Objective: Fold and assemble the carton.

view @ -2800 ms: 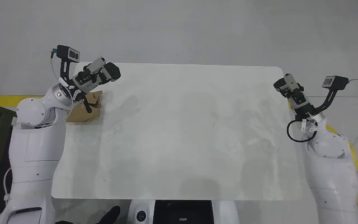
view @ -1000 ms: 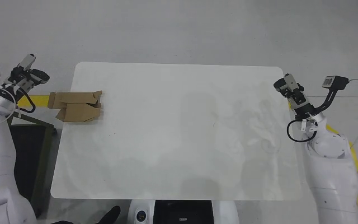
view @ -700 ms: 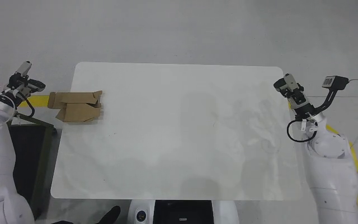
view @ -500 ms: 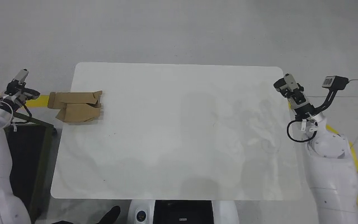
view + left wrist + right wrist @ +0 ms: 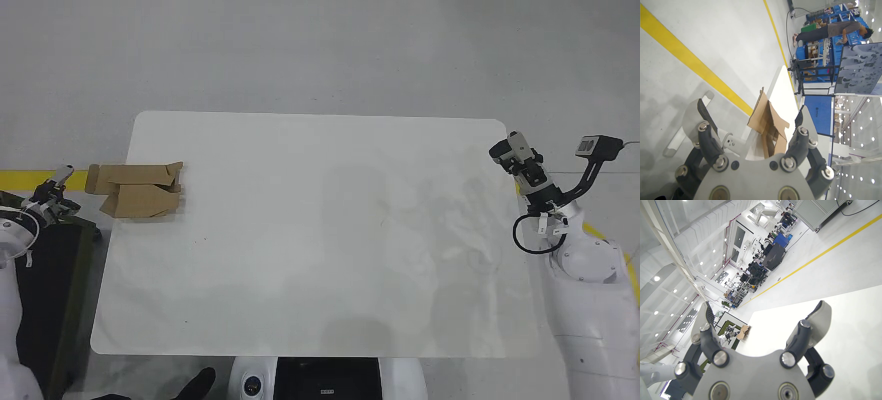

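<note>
L gripper [image 5: 751,108] hangs off the table's left side, over a dark cart [image 5: 60,300]. Its fingers are spread wide w/ nothing btwn them. Just beyond it the carton [image 5: 135,190] lies at the left edge of the table [image 5: 320,250], opened up into a box shape, w/ part jutting past the edge and a few flaps lifted. Gripper and carton are apart, no contact. Well across the table, near the far right corner, R gripper [image 5: 762,304] sits w/ fingers also spread, empty.

Risks:
- The carton overhangs, so a push toward that edge, or a grip on the jutting part alone, could tip it off onto the cart or floor.
- The board is thin and prob. springy. A one-gripper pinch on a flap may bend or tear it instead of lifting the whole piece.
- Folds will likely spring open w/o a second gripper pinning them, and R gripper is too far off to brace.
- Coming in low from the side, L gripper could ram the board's edge and shove it rather than straddle it.

Hard to read:
- The carton looks partly folded, but the layers overlap and I can't tell how many panels are creased.
- In the L wrist view the gripper body hides the carton's near end.
- From the R wrist the carton is too small for detail.
</note>
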### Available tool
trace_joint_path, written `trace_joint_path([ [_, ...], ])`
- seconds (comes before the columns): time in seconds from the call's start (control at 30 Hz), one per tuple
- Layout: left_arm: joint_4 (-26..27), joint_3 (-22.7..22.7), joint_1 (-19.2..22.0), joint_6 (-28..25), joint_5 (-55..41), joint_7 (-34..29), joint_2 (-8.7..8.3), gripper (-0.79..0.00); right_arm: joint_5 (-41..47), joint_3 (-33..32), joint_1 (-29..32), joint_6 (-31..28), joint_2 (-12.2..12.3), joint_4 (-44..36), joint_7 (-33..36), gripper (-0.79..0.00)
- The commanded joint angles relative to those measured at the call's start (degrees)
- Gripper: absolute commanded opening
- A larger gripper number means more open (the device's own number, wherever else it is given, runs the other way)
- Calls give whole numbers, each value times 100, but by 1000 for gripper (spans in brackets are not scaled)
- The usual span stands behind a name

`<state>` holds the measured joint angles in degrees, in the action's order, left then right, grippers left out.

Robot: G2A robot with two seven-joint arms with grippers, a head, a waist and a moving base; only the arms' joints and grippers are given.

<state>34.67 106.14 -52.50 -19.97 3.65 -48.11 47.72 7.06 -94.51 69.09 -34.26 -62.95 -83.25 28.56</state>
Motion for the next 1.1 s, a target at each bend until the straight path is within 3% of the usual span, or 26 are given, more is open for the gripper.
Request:
trace_joint_path([
  [0.0, -30, -71, 19, -19, -43, 9, 21, 0, 0, 0, 0, 0, 0, 0, 0, 0],
  [0.33, -124, -457, 242, -12, -358, -186, 141, 0, 0, 0, 0, 0, 0, 0, 0, 0],
  [0.43, -194, -535, 342, 51, -441, -126, 169, -785, 0, 0, 0, 0, 0, 0, 0, 0],
  [0.83, -469, -689, 622, 183, -803, -175, 218, -785, 0, 0, 0, 0, 0, 0, 0, 0],
  [1.07, -327, -636, 729, 148, -1293, -504, 221, -785, 0, 0, 0, 0, 0, 0, 0, 0],
])
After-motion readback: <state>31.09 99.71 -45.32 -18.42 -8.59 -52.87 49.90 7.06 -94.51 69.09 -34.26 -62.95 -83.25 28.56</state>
